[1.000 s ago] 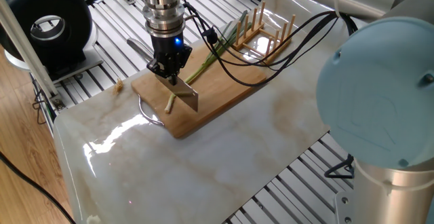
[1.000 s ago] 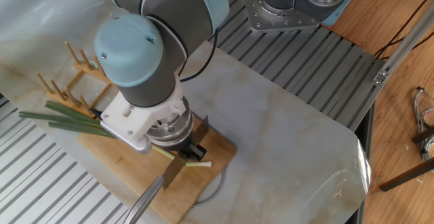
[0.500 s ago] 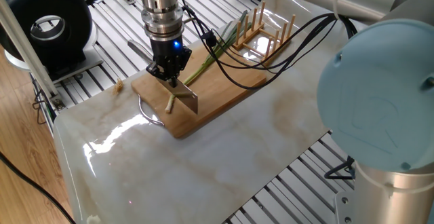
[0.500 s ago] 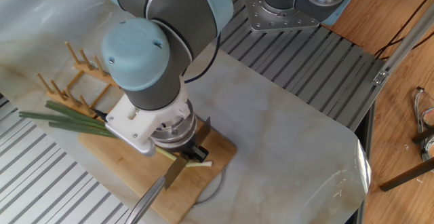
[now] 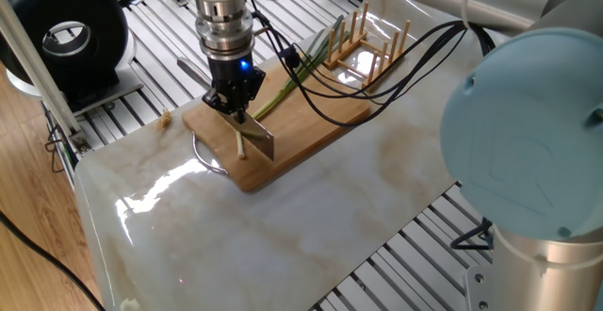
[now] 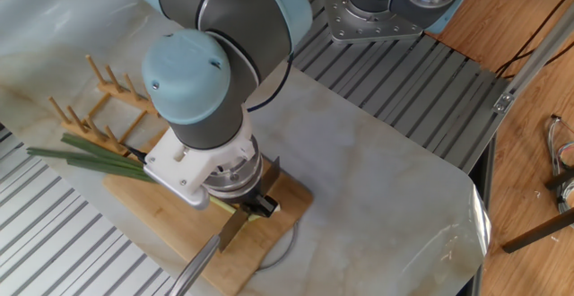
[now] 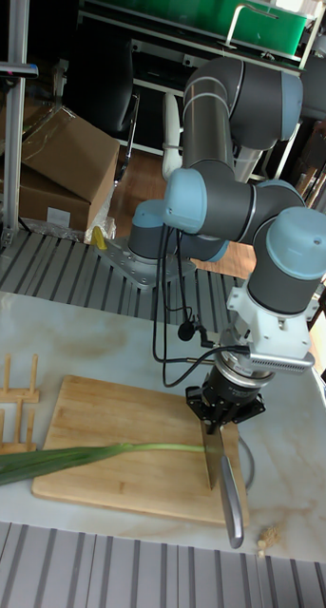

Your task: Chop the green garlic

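Marble table [image 5: 311,217] carries wooden cutting board [image 5: 311,127], peg rack [image 5: 372,42].

Green garlic [image 7: 96,454] across the cutting board [image 7: 105,418], peg rack [image 5: 372,38] just beyond the board.

Grey arm [image 7: 240,104] with pale blue joint caps (black cables trailing) and a silver wrist.

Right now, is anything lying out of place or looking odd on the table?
Yes. A small pale scrap lies off the cutting board, on the marble tabletop near its edge. It looks like a stray bit of the green garlic, though it is too small to tell.
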